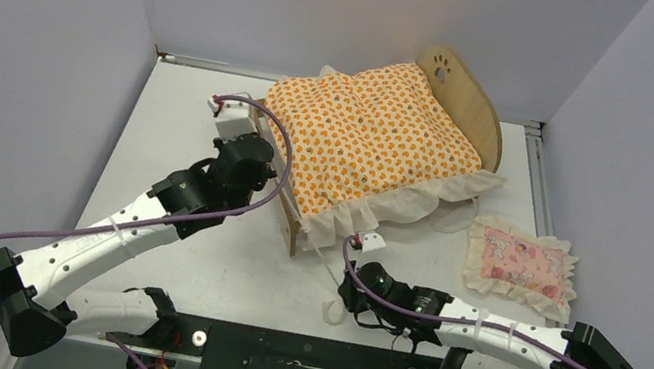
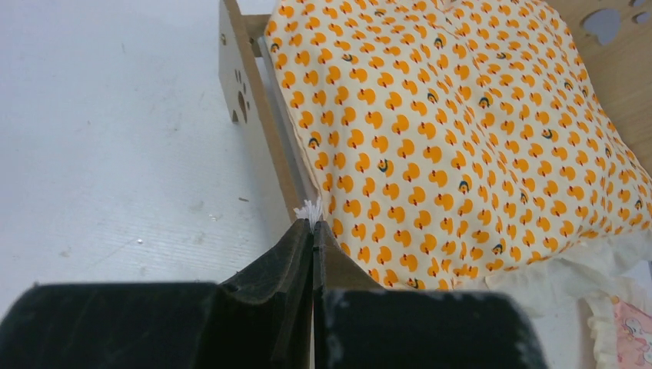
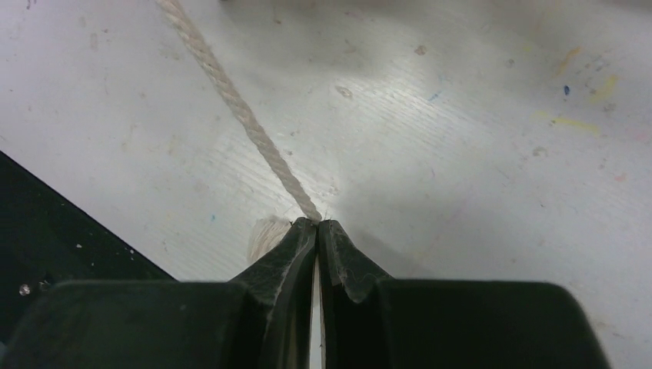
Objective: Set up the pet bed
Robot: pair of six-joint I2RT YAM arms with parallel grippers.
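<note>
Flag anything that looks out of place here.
The pink pillow lies on the table, off the pet bed. The mattress ruffle spills over the frame's near end. A cord stretches across the table, pinched in the right gripper.

The pet bed [image 1: 486, 133], a light plywood frame, stands upright and diagonal at the far middle of the table [image 1: 192, 120]. Its arched headboard [image 1: 467, 89], with 1 paw-print cutout, points to the table's far right. The low footboard [image 2: 240, 61] faces near-left and seemingly has a paw cutout too.
</note>
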